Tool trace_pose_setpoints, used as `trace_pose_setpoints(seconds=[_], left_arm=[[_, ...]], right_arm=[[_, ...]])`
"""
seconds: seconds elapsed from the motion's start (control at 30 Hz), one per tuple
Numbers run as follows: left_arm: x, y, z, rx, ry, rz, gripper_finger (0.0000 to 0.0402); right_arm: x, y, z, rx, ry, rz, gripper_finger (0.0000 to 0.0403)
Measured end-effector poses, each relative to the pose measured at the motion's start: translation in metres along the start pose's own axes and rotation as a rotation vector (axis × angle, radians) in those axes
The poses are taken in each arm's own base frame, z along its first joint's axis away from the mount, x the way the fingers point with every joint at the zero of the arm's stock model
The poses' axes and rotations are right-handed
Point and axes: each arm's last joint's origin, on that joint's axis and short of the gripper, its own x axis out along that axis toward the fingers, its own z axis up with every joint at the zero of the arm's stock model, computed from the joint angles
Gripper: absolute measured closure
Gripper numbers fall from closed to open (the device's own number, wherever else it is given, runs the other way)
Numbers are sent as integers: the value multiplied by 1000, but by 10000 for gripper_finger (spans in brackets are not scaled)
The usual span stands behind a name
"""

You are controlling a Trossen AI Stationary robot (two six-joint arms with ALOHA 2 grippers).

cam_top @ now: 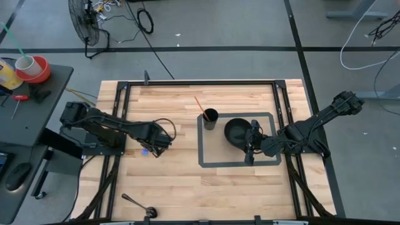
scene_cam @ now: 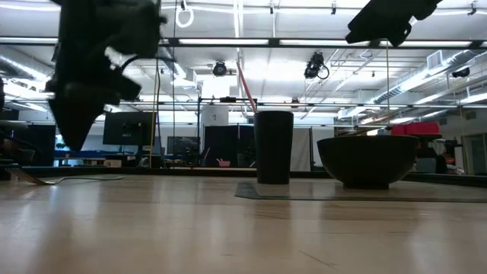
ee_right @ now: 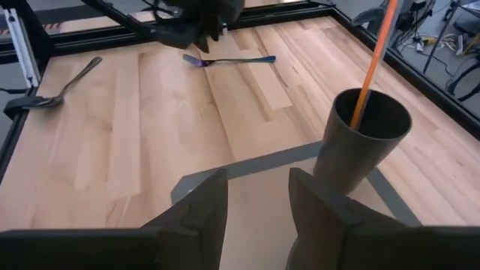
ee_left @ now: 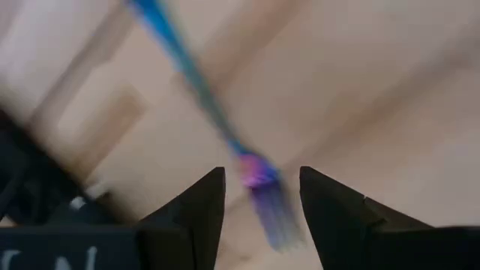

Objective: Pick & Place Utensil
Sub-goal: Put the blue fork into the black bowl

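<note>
Fork: we are seeing the fork (ee_right: 229,59) lying flat on the bare wood, left of the taped square (cam_top: 203,164), not yet lifted.
Left gripper: we are hovering the left gripper (ee_left: 259,196) right over the fork's tines, fingers apart with the tines showing between them; nothing is clamped.
Progress: we are judging the pick as only lined up; closing, lifting, carrying and placing are all still to do.
Cup: the cup (cam_top: 210,119) is standing upright on the upper left edge of the taped square, with an orange stick (ee_right: 373,60) leaning in it.
Bowl: the bowl (cam_top: 237,131) is sitting inside the square, just beside the cup.
Right gripper: we are holding the right gripper (ee_right: 256,201) near the bowl, fingers apart and empty, waiting.
Ladle: a second utensil, the ladle (cam_top: 137,205), is lying near the table's front edge, well apart from the fork.
Hard to tell: the close view is blurred, but the left fingers are clear of the table and the fork. In the low view the fork is showing at the far left. Which container is the goal is not shown.
</note>
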Motion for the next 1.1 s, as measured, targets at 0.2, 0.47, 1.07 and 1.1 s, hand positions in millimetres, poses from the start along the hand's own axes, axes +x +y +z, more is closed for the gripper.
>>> trace_pose_setpoints(seconds=[0.2,0.47,1.07,1.1], left_arm=[[26,19,-14,-204,-67,71,225],[49,21,-19,-310,-163,-74,225],[58,17,-35,-392,-207,-87,333],[58,17,-36,-387,-206,-86,347]], right_arm=[[2,-3,1,8,-1,-15,259],[4,-7,3,24,-8,-31,259],[5,-7,4,29,-9,-26,259],[5,-7,4,29,-6,-17,259]])
